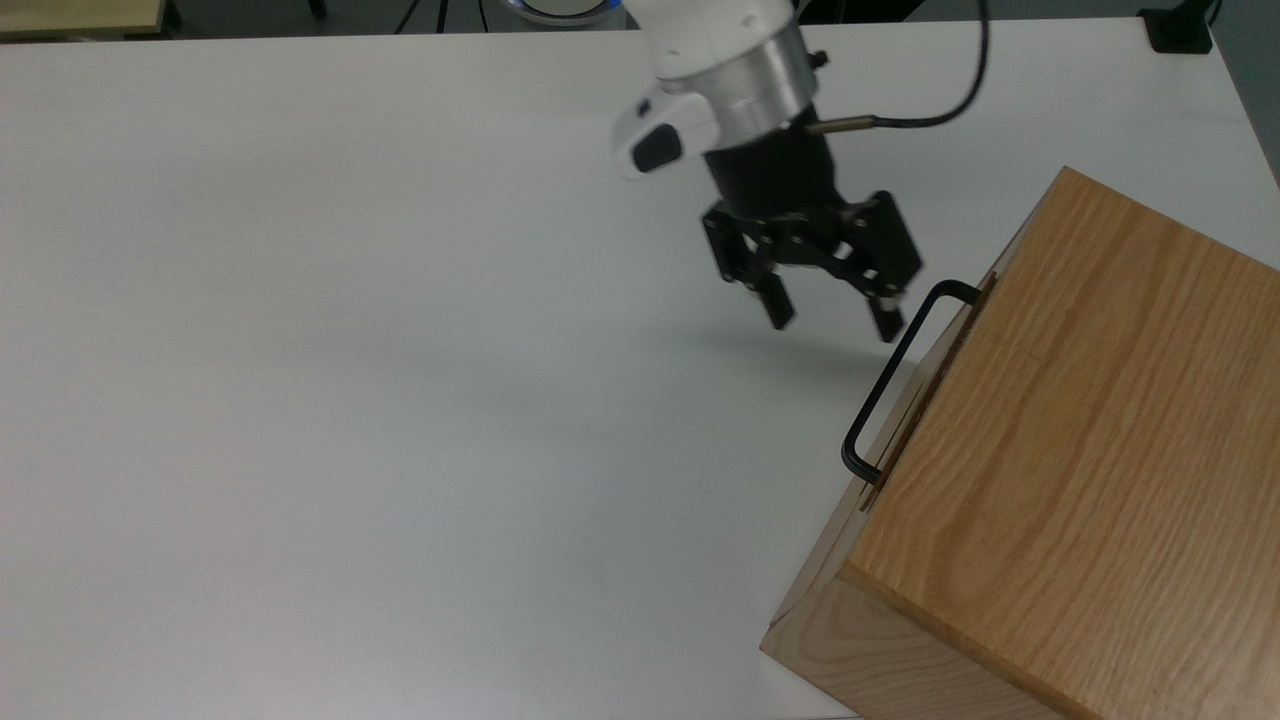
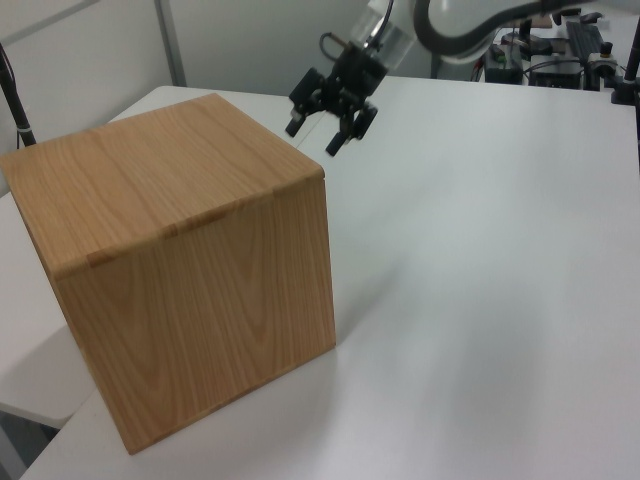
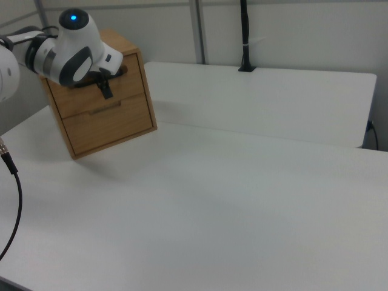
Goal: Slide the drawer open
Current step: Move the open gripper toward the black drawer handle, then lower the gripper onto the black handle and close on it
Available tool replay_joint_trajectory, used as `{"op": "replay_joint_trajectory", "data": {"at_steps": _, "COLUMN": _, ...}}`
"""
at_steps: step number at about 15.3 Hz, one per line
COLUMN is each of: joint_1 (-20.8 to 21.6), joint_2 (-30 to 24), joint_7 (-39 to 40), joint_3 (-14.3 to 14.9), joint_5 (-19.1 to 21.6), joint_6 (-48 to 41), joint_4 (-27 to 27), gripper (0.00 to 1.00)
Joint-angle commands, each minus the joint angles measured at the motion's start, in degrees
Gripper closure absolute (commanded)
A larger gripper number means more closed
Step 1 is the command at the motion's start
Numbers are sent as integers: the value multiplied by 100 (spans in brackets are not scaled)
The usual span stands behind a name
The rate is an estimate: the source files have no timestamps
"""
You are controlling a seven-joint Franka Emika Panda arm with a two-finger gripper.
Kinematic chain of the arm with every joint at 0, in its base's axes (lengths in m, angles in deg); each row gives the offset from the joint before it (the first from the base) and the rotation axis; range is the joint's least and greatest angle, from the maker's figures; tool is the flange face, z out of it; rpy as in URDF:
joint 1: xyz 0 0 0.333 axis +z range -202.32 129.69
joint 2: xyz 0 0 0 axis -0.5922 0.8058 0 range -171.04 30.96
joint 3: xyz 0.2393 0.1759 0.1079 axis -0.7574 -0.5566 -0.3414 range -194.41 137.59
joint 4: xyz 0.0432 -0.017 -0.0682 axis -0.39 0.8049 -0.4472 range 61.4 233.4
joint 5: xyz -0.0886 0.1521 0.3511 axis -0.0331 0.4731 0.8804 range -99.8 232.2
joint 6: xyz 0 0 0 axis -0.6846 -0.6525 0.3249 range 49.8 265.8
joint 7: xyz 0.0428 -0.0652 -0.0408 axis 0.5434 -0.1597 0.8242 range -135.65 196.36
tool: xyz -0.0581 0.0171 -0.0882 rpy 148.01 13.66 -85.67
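drawer front sits flush in the upper part of the oak casing, which stands at the top view's right edge of the white table; it is not yet slid out. its black handle juts from the front as a thin u-shaped bar. the gripper hangs just beside the handle's upper end in the top view, fingers spread apart and holding nothing, not yet around the bar. to do this step well, i judge it should carry one finger behind the bar and one in front, near the bar's middle rather than its corner, close firmly, then pull straight along the rails, since a skewed pull could drag the whole box. the bar looks smooth, round and slippery metal; the casing is matte, grainy wood with squared edges; the table is plain and smooth.
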Motion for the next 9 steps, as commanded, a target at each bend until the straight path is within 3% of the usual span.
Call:
{"op": "replay_joint_trajectory", "data": {"at_steps": 1, "joint_1": -68, "joint_2": 309, "joint_7": -174, "joint_3": -432, "joint_5": 106, "joint_6": 738, "joint_4": -177, "gripper": 0}}
{"op": "replay_joint_trajectory", "data": {"at_steps": 3, "joint_1": -85, "joint_2": 372, "joint_7": -297, "joint_3": -547, "joint_5": 97, "joint_6": 969, "joint_4": -247, "gripper": 25}}
{"op": "replay_joint_trajectory", "data": {"at_steps": 5, "joint_1": -129, "joint_2": 381, "joint_7": -306, "joint_3": -556, "joint_5": 106, "joint_6": 969, "joint_4": -247, "gripper": 43}}
{"op": "replay_joint_trajectory", "data": {"at_steps": 6, "joint_1": -164, "joint_2": 372, "joint_7": -306, "joint_3": -556, "joint_5": 106, "joint_6": 969, "joint_4": -247, "gripper": 49}}
{"op": "replay_joint_trajectory", "data": {"at_steps": 9, "joint_1": -331, "joint_2": 328, "joint_7": -271, "joint_3": -556, "joint_5": 106, "joint_6": 934, "joint_4": -230, "gripper": 50}}
